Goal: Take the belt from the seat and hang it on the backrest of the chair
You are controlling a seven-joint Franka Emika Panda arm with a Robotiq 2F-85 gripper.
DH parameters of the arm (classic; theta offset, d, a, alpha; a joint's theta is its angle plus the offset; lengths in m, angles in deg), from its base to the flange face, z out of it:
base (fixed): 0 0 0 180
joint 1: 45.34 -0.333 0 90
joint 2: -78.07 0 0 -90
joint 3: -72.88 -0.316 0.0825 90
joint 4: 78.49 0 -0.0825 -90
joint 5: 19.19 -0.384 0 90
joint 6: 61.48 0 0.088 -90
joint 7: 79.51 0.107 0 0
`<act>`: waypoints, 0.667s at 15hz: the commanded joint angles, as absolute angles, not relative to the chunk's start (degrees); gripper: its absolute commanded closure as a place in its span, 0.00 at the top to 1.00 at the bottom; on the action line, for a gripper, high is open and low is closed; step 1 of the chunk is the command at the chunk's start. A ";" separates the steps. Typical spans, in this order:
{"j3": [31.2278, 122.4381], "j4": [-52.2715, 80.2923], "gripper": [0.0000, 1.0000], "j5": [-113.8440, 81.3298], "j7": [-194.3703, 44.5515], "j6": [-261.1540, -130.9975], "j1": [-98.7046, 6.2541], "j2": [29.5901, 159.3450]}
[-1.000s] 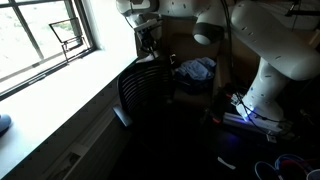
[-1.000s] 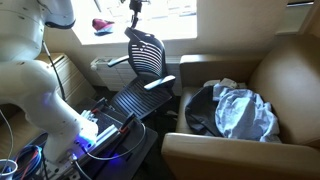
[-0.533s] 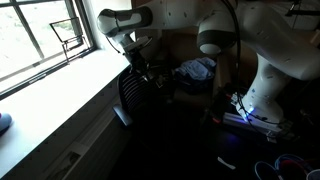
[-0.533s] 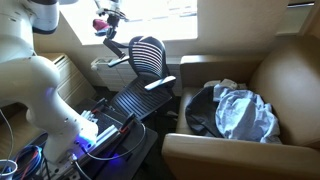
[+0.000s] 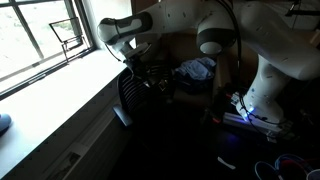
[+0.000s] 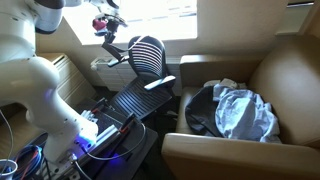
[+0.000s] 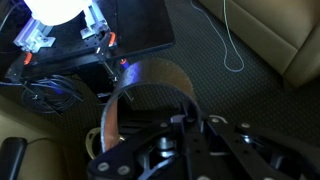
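Wrist view shows the belt (image 7: 150, 68) as a brown strap arching up from the hand (image 7: 170, 135) toward 12 o'clock. Both ends run back into the finger housing, so the hand looks clamped narrow on the belt, though the contact itself is hidden by the dark fingers. Carpet (image 7: 240, 110) lies below the loop, so the belt is in the air, not on the seat.

In an exterior view the hand (image 6: 108, 30) is high and at about 10 o'clock from the chair's mesh backrest (image 6: 150, 55), near it but apart. The seat (image 6: 135, 100) below looks bare. In an exterior view from the window side the scene is too dark to pick out the belt. Only the hand (image 5: 140, 62) above the backrest (image 5: 140, 95) can be made out.

My judgement is that the lift is done and the hanging is not.

- **Off-centre drape:** the top edge of the backrest is rounded and narrow. If the strap is laid with more weight on one side, it would likely slide off on release.
- **Snagging:** the hanging loop could catch on an armrest (image 6: 160, 83) as it crosses.
- **Moving the chair:** a push from the hand could swivel or roll the chair away.
- **Weak hold:** a grip on the strap's edge could let it slip early.
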State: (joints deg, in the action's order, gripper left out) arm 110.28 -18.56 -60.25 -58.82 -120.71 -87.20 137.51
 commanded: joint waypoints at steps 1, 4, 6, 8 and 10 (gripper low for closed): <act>94.68 -21.22 0.00 -55.94 -59.25 -120.20 -80.78 141.64; 84.87 -19.23 0.01 -49.47 -54.07 -122.94 -76.79 140.36; 83.28 -19.86 0.01 -49.49 -53.92 -122.74 -75.82 142.51; 94.62 -18.21 0.26 -53.93 -52.43 -125.46 -82.02 141.45; 97.27 -17.38 0.38 -51.88 -51.17 -127.23 -83.11 139.26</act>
